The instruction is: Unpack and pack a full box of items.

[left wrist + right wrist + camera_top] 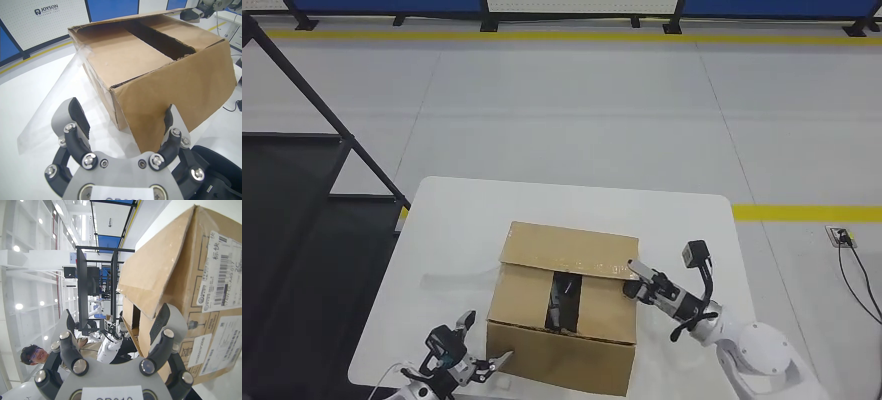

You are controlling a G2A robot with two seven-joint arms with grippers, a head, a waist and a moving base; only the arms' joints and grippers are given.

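Box (527,300), tape strip (56,91) trailing, sits between left hand (122,103) and right hand (116,309), both released.

Matt brown cardboard box (532,300) on a smooth white table (462,220).

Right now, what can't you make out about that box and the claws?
- What the box holds: in the top view the flaps cover all but a dark gap, and what's inside is too small to name; in the left wrist view the gap is black shadow.
- Whether the right claw touches the box: in the right wrist view a flap corner overlaps one finger.
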